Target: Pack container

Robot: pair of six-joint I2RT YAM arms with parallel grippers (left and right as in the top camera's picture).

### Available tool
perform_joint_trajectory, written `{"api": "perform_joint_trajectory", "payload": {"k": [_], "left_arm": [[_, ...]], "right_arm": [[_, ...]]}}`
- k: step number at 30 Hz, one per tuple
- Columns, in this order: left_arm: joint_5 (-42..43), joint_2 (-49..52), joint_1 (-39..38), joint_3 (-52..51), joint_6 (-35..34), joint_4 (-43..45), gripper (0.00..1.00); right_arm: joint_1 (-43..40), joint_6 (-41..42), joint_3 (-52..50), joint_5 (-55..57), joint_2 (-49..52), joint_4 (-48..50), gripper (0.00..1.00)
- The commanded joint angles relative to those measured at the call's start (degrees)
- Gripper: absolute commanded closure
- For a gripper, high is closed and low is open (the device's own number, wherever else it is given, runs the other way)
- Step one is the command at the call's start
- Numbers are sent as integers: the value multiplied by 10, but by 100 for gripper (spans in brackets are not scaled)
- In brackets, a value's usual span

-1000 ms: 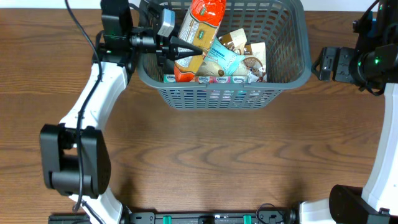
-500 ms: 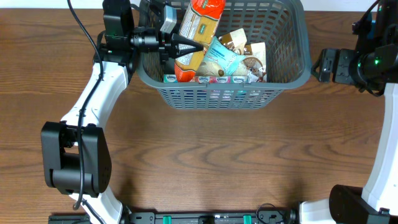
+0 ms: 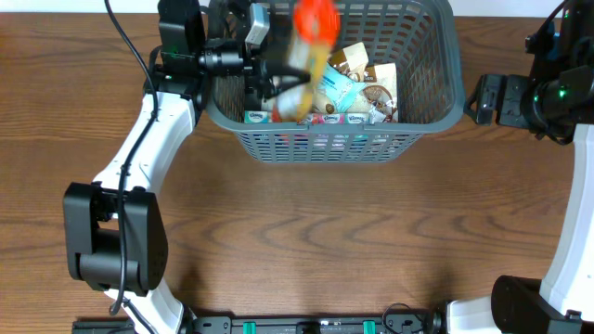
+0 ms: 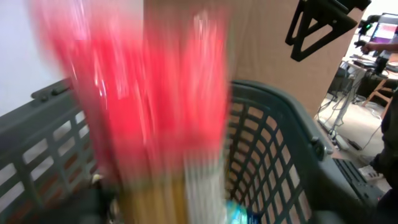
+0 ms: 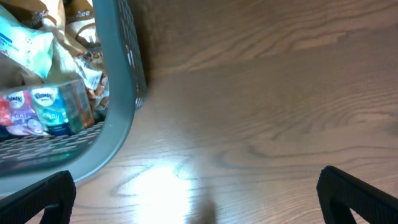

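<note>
The container [image 3: 453, 88] is a dark grey lattice basket at the back of the table, holding several snack packets. A tall packet with a red top and yellow bottom [image 3: 306, 54] stands in its left part, smeared by motion. My left gripper [image 3: 264, 72] reaches over the basket's left rim; its jaws stand apart on either side of the packet and no longer clamp it. In the left wrist view the red and yellow packet [image 4: 155, 112] blurs past the basket wall [image 4: 280, 143]. My right gripper [image 5: 199, 196] is open over bare wood beside the basket's corner [image 5: 121, 93].
A teal packet [image 3: 336, 88] and small tissue packs [image 3: 357, 118] lie in the basket, the tissue packs [image 5: 50, 109] against its front wall. Brown wooden table [image 3: 306, 232] stretches in front of it. The right arm [image 3: 548, 93] stands at the right edge.
The left gripper has opened and let go of the red and yellow packet, which now blurs as it drops and tips into the basket. The right arm has not moved.
</note>
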Motion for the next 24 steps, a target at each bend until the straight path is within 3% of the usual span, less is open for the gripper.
{"api": "perform_joint_trajectory", "payload": {"k": [1,11,20,24], "left_arm": [[8,-16,-3,15,-13,2,1],[8,-18,-3,15,-46,15,1],[8,-36,8,23,-183,193,1],[-12,-54,47,70,-208,207,1]], "right_arm": [[4,7,6,-2,-1,-2,1],[4,7,6,-2,-1,-1,1],[4,7,6,-2,-1,-1,1],[4,7,6,-2,-1,-3,1]]}}
